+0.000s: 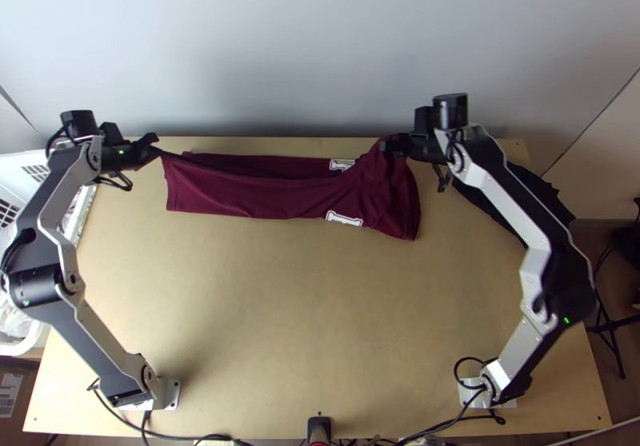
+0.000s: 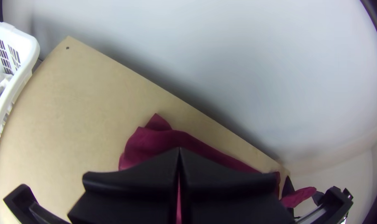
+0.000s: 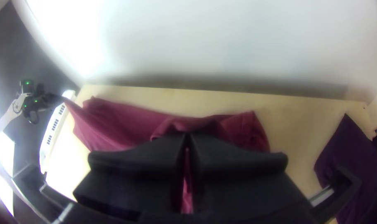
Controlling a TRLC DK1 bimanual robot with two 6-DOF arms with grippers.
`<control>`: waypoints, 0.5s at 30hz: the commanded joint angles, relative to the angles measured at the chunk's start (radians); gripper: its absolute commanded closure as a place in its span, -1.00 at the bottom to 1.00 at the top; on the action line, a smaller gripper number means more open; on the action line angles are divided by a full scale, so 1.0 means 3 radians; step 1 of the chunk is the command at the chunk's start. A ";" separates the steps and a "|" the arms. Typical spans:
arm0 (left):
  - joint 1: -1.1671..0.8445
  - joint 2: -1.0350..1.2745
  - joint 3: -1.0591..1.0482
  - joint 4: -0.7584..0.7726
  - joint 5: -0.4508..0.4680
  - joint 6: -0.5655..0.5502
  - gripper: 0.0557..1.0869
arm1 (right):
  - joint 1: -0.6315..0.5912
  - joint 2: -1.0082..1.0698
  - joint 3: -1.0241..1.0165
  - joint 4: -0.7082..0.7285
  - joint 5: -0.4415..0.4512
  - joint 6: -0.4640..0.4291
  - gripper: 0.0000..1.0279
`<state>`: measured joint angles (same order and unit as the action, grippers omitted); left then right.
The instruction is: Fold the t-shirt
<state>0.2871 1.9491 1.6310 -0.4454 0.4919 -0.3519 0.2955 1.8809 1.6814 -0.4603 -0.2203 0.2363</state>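
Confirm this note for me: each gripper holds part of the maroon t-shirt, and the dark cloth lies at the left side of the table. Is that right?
Not quite: the dark cloth lies at the right side of the table, as the top view shows. The rest stands: the left gripper and the right gripper each hold part of the maroon t-shirt.

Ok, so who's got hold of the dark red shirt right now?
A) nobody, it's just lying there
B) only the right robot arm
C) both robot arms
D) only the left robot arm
C: the left jaws are closed on one end of the dark red shirt and the right jaws are closed on it too, nearer its other end, with a strip of cloth pulled out between them.
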 commanded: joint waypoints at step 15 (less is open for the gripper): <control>-0.0031 0.0753 0.0392 0.0109 -0.0213 -0.0069 -0.82 | -0.0121 0.0874 -0.0072 0.0102 0.0008 -0.0225 -0.74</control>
<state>0.2794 2.1361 1.7210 -0.4156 0.4511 -0.3599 0.2787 2.1143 1.7298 -0.4675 -0.2169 0.1768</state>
